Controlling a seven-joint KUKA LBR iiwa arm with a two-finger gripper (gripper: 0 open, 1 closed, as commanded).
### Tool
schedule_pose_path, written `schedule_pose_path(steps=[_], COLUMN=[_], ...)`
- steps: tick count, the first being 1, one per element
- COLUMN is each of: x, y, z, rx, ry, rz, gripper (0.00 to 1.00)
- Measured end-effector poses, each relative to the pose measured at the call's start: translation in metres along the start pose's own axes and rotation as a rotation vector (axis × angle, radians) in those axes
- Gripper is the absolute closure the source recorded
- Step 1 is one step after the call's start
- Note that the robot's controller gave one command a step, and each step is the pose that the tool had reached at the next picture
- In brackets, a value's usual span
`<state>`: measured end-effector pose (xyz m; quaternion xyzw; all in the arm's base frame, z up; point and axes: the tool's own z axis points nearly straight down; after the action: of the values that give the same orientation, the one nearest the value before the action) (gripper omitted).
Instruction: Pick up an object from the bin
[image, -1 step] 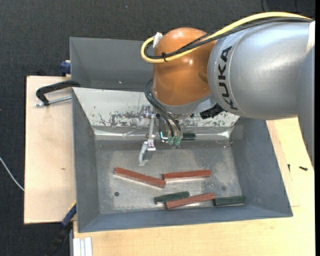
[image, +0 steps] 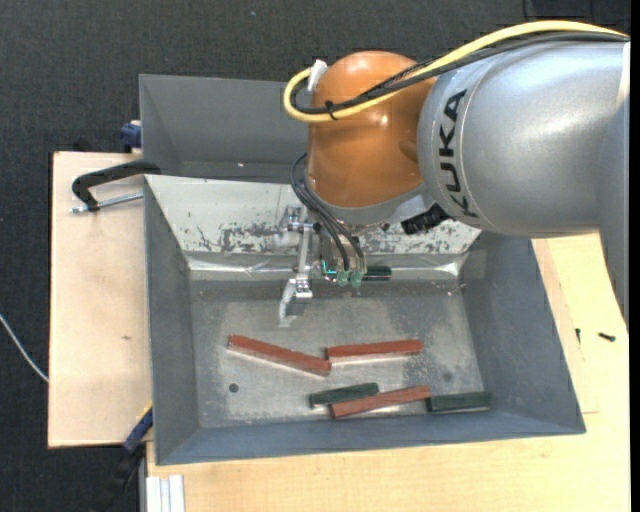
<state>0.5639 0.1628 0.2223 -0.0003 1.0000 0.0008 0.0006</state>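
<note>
Gripper (image: 298, 292) hangs at the bin's (image: 170, 330) twelve o'clock. Open or clenched, can't tell. The nearest brown stick (image: 278, 354), toward six, lies flat and thin, so a pinch could skid off.

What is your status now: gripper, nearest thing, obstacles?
Gripper over bin floor, rear middle. Nearest thing: dark green stick, right at the gripper's tips. Five more sticks in front, none between.

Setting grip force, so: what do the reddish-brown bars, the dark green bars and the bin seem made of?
The reddish-brown bars look like matte wood or plastic: flat colour, straight edges, no glare; which, I cannot tell. The dark green bars look alike, matte and rigid. The bin is grey sheet metal, its back wall shiny and scratched.
</note>
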Motion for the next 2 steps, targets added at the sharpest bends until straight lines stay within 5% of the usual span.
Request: schedule_pose_path(steps=[1,2], x=[0.011,-0.004], y=[-0.002,-0.011], z=[0.053,0.119], rx=[-0.001,-0.001], ry=[-0.005,-0.003], rz=[-0.003,0.037], gripper=[0.0,0.0])
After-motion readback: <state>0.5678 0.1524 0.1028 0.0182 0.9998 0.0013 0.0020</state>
